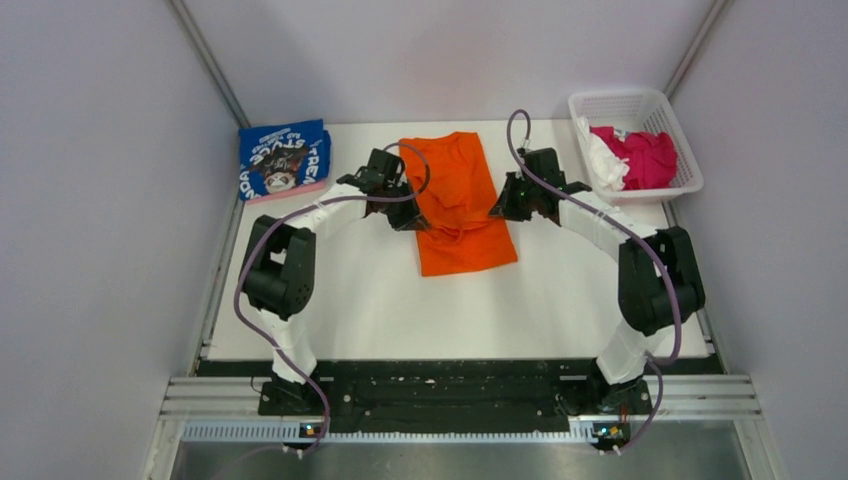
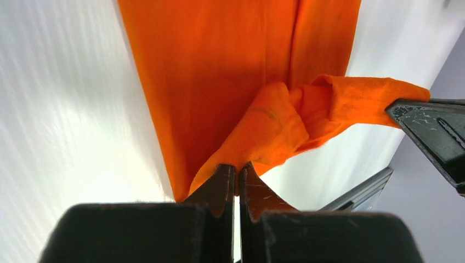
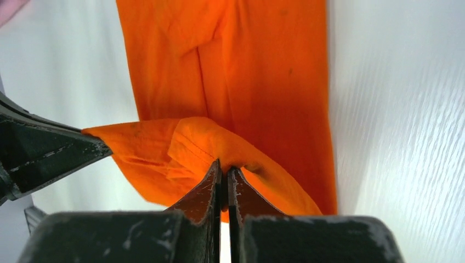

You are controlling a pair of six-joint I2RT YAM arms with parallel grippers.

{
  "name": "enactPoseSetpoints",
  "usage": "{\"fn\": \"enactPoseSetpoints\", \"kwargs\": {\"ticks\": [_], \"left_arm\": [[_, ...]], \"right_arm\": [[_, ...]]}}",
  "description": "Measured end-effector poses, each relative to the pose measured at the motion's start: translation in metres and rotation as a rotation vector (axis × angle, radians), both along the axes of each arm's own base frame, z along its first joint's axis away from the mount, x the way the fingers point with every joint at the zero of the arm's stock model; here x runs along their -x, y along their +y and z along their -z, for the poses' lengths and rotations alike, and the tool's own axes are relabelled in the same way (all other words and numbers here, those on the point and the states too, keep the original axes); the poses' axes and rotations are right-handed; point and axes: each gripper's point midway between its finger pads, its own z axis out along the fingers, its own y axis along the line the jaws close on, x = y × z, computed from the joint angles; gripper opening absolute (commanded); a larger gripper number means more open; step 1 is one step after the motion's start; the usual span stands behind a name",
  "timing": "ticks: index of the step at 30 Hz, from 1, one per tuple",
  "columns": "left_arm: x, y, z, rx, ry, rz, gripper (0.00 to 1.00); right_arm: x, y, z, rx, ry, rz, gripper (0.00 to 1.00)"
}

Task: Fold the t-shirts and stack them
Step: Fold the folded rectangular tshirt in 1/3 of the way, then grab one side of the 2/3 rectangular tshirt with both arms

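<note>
with the blue t-shirt (image 1: 285, 158) folded at the far left corner of the table (image 1: 350, 320), your left gripper (image 2: 237, 171) and right gripper (image 3: 225, 167) each clamp a lifted edge of the part-folded orange t-shirt (image 1: 455, 170) mid-table, while the magenta t-shirt (image 1: 645, 158) and white t-shirt (image 1: 603, 165) wait in the basket (image 1: 617, 96).

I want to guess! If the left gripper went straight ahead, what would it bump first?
Probably more of the soft bright orange t-shirt it pinches; the left gripper points into that cloth, depth unclear.
</note>
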Motion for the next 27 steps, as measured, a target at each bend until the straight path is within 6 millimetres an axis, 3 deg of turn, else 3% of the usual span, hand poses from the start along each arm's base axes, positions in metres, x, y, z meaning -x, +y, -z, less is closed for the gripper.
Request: {"fn": "enactPoseSetpoints", "kwargs": {"ticks": [5,7,11,12,13,14,16,17,18,22,25,27], "left_arm": [[-0.037,0.013,0.005,0.021,-0.009,-0.043,0.0],[-0.047,0.016,0.009,0.025,-0.007,-0.048,0.08],[-0.066,0.016,0.018,0.041,0.002,-0.046,0.55],[-0.069,0.016,0.02,0.042,-0.001,-0.04,0.7],[-0.072,0.016,0.02,0.045,-0.001,-0.041,0.94],[-0.075,0.015,0.019,0.047,-0.008,-0.037,0.98],[-0.083,0.015,0.012,0.053,-0.029,-0.034,0.99],[-0.088,0.015,0.005,0.057,-0.047,-0.031,0.99],[-0.092,0.014,0.0,0.06,-0.061,-0.033,0.99],[-0.098,0.018,-0.021,0.064,-0.119,-0.043,0.99],[-0.073,0.03,-0.024,0.046,-0.116,-0.061,0.99],[-0.042,0.041,-0.021,0.024,-0.093,-0.076,0.99]], "right_arm": [[-0.037,-0.003,0.009,0.014,-0.013,0.035,0.0],[-0.048,-0.003,0.015,0.021,-0.011,0.039,0.03],[-0.068,0.001,0.029,0.032,-0.003,0.037,0.24],[-0.072,0.002,0.032,0.035,-0.003,0.036,0.36],[-0.078,0.002,0.035,0.036,-0.003,0.037,0.46],[-0.081,0.002,0.037,0.034,0.0,0.043,0.54],[-0.09,0.0,0.034,0.032,-0.012,0.05,0.69],[-0.095,0.0,0.031,0.027,-0.02,0.055,0.9],[-0.099,-0.002,0.026,0.024,-0.031,0.06,0.97],[-0.107,-0.008,0.004,0.02,-0.093,0.055,0.99],[-0.084,-0.017,-0.005,0.035,-0.106,0.051,0.99],[-0.059,-0.027,-0.005,0.048,-0.098,0.051,0.98]]}}
